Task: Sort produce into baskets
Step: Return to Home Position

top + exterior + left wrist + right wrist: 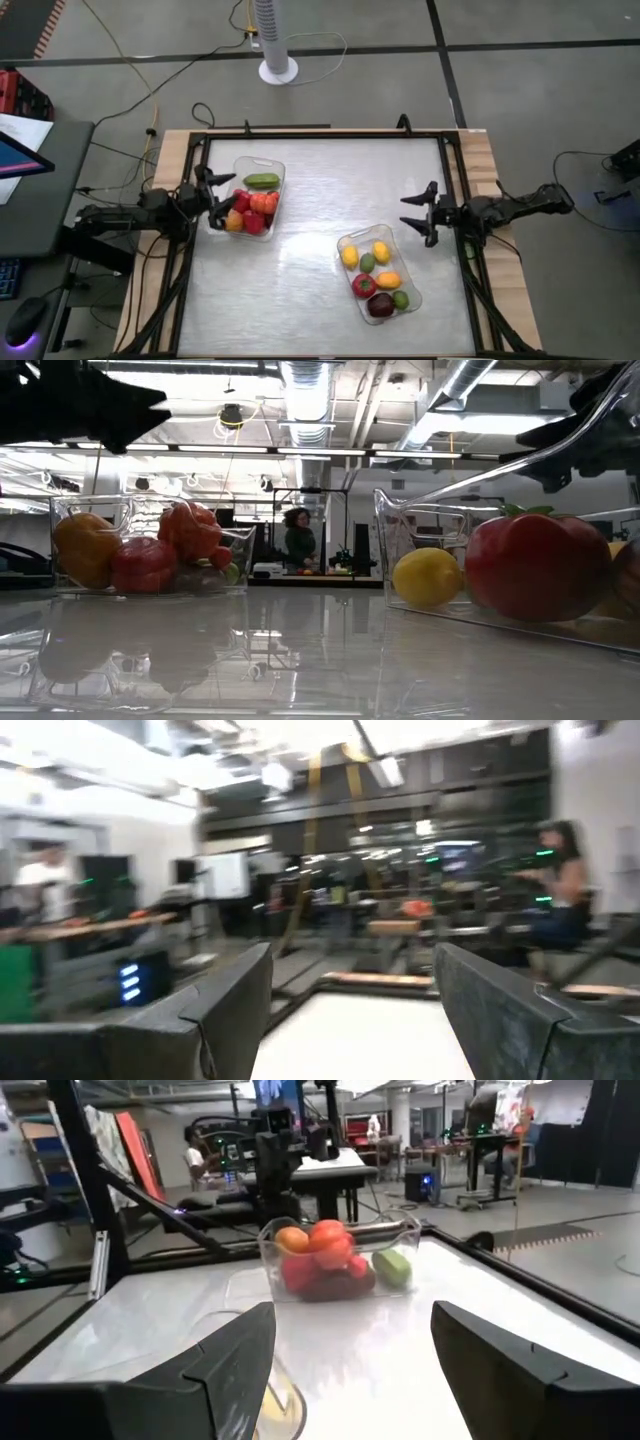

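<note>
We see both arms stretched in over the side edges, well above the table (320, 180), pointing inward. The right gripper (408, 212) hangs right of the overhead frame's centre, just up and right of the nearer bin. Its claw is spread wide and empty, and its own camera shows the same broad gap. The left gripper (226, 194) hangs at the left end of the farther bin, claw also wide, holding nothing.

The right bin (343, 242) lies askew, lower right of centre. In it we count a yellow lemon (349, 256), a second yellow piece (381, 251), a green piece (367, 263), an orange piece (388, 280), a red fruit (363, 286), a dark maroon piece (380, 305) and a green lime (400, 299). At table height this bin fills the frame's right side, lemon and red fruit foremost.

The left bin (240, 168), upper left on the table, holds a long green vegetable (262, 181) along its top end, then red tomatoes (263, 202) and an orange squash (234, 221) at its lower left corner.

Beyond the table a white fan (277, 40) stands at top centre, and a person (298, 540) shows far back in the room.
</note>
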Controlling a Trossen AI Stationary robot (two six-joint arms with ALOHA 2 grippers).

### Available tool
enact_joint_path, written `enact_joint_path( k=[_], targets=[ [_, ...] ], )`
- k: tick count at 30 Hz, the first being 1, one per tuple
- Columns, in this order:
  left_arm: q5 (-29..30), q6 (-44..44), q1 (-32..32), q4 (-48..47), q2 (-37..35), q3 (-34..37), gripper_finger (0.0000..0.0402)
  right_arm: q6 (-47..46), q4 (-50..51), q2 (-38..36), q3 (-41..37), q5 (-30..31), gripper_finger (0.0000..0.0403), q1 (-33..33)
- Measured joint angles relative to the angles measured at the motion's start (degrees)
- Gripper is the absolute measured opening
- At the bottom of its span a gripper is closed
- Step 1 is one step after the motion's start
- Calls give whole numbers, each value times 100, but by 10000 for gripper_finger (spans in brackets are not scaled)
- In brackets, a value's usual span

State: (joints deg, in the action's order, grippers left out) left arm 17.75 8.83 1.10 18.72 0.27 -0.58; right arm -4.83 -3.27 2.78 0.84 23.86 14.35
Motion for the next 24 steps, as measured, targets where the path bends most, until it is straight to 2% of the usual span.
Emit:
enact_joint_path(
  k=[6, 13, 24],
  targets=[
    [822, 220, 0, -419, 2, 2, 265, 35, 15, -8, 0, 4, 297, -113],
    [842, 254, 0, -1397, 4, 4, 265, 34, 33, -4, 0, 2, 297, -112],
    [808, 253, 0, -1586, 46, -39, 265, 34, 46, -6, 0, 2, 297, -112]
  ],
)
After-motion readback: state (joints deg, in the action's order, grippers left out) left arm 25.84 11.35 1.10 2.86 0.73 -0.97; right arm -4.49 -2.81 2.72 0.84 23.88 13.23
